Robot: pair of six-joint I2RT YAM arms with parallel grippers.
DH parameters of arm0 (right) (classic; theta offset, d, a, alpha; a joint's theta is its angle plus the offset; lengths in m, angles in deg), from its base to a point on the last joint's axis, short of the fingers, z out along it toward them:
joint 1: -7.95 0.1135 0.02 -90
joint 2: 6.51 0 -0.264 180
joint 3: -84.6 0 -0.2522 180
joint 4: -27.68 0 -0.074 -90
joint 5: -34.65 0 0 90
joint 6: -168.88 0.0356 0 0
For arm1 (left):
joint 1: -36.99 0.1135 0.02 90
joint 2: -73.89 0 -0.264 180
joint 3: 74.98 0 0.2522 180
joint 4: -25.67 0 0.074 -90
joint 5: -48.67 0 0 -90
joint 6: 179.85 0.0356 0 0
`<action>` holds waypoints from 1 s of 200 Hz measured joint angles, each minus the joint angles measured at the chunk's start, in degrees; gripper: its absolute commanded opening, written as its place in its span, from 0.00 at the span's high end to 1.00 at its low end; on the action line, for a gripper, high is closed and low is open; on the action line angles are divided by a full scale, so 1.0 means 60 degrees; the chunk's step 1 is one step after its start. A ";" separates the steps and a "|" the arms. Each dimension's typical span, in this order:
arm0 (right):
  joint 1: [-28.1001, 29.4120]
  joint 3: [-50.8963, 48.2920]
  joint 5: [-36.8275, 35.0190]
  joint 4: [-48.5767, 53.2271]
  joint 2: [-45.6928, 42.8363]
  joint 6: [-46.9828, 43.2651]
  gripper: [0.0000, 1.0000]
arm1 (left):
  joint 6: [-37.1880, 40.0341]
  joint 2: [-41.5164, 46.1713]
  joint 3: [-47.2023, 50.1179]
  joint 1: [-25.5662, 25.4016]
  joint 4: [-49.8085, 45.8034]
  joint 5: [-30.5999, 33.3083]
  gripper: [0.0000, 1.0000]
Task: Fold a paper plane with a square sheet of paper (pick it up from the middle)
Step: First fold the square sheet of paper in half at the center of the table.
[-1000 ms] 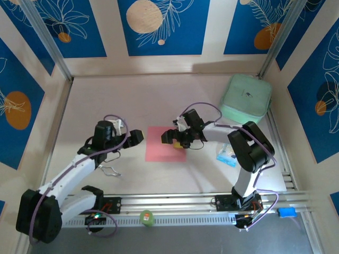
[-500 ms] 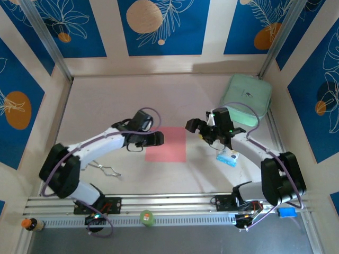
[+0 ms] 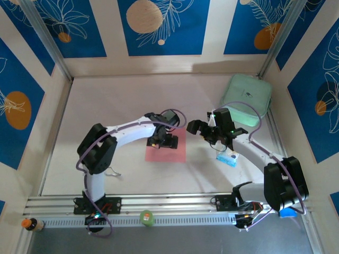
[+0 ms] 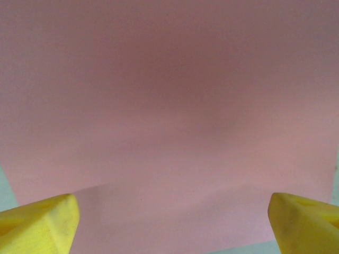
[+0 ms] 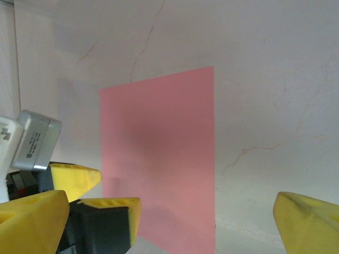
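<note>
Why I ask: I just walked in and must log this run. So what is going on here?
Two robot arms are working on a square sheet of paper that lies flat on the table, with no fold in it yet. The left gripper hangs open, low over the sheet's middle, with its fingertips spread wide; contact with the paper cannot be told. The right gripper, also open, hovers just off the sheet's right edge and holds nothing.

Bright, even lighting; a soft shadow dims the square sheet of paper (image 4: 169,106).
</note>
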 measured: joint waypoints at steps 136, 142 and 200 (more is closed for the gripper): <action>-0.0433 -0.0182 0.0073 -0.0073 0.0047 0.0109 0.01 | 0.0390 -0.1166 -0.1166 0.0102 -0.0397 0.0204 0.05; -0.0433 -0.0182 0.0073 -0.0073 0.0047 0.0113 0.01 | 0.0390 -0.1166 -0.1166 0.0102 -0.0393 0.0204 0.05; -0.0433 -0.0266 0.0076 -0.0058 0.0047 0.0189 0.01 | 0.0244 -0.1184 -0.1162 0.0135 -0.0324 0.0208 0.04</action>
